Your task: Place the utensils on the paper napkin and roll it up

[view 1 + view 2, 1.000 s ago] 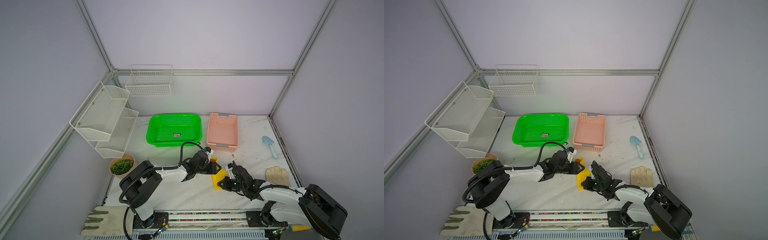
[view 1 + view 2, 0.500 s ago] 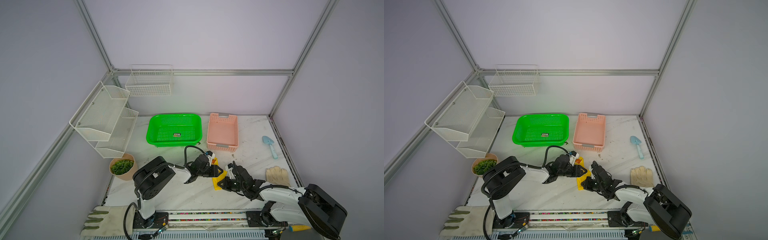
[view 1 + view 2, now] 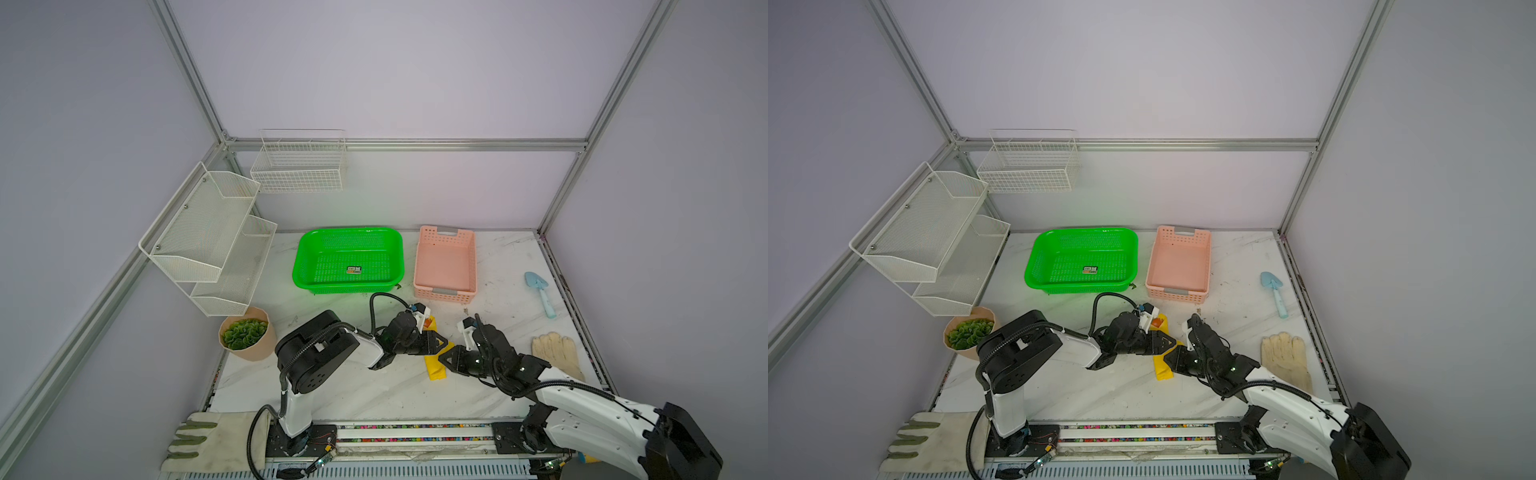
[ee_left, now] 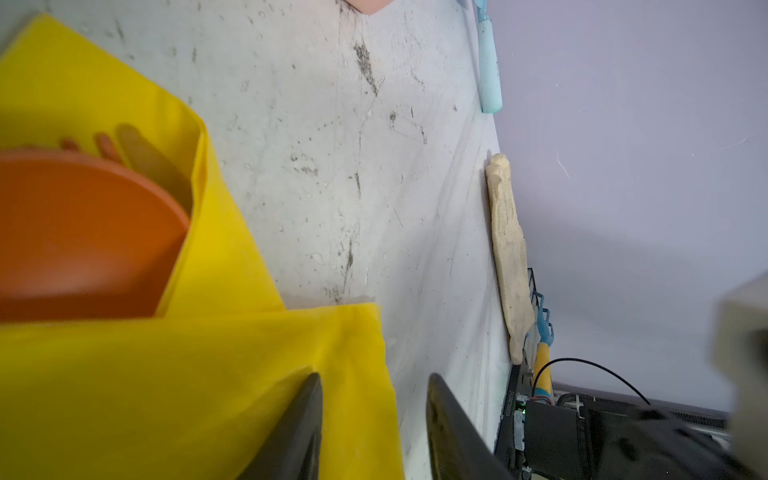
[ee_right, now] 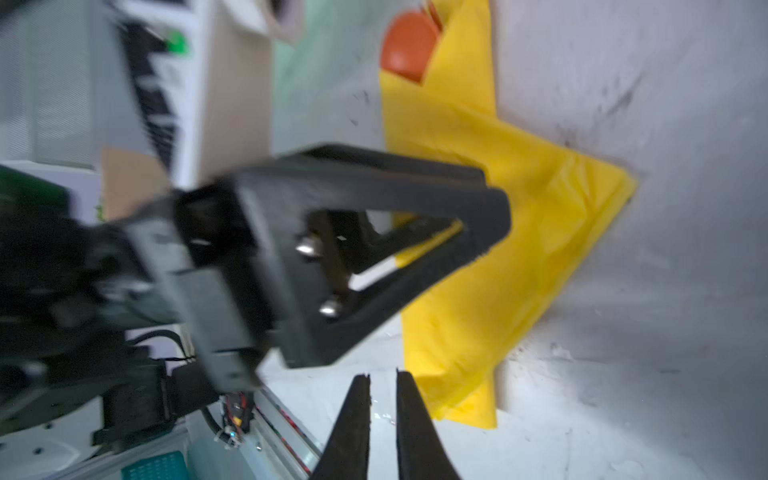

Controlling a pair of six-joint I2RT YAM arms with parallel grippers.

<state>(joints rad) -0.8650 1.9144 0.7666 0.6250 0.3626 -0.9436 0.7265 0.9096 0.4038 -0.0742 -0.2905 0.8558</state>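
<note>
The paper napkin (image 3: 434, 368) (image 3: 1162, 368) lies folded into a loose yellow roll on the marble top in both top views. The utensils are wrapped in it. An orange spoon bowl (image 4: 83, 232) (image 5: 409, 45) (image 3: 1157, 321) sticks out of its far end, with fork tines (image 4: 106, 145) behind it. My left gripper (image 3: 444, 344) (image 3: 1173, 344) (image 4: 374, 378) rests low on the roll's middle, open, with the napkin's (image 4: 208, 374) loose edge between its fingers. My right gripper (image 3: 444, 360) (image 3: 1169, 358) (image 5: 382, 376) is raised above the napkin, open a crack and holding nothing.
A green basket (image 3: 305, 266) and a pink basket (image 3: 419, 266) stand behind the arms. A light-blue trowel (image 3: 540, 291) and a cream glove (image 3: 555, 357) lie at the right. A potted plant (image 3: 245, 336) is at the left, under white wire shelves (image 3: 208, 232).
My right gripper's jaws have parted slightly above the napkin. The left arm's elbow has swung in towards the middle, while its gripper stays on the roll.
</note>
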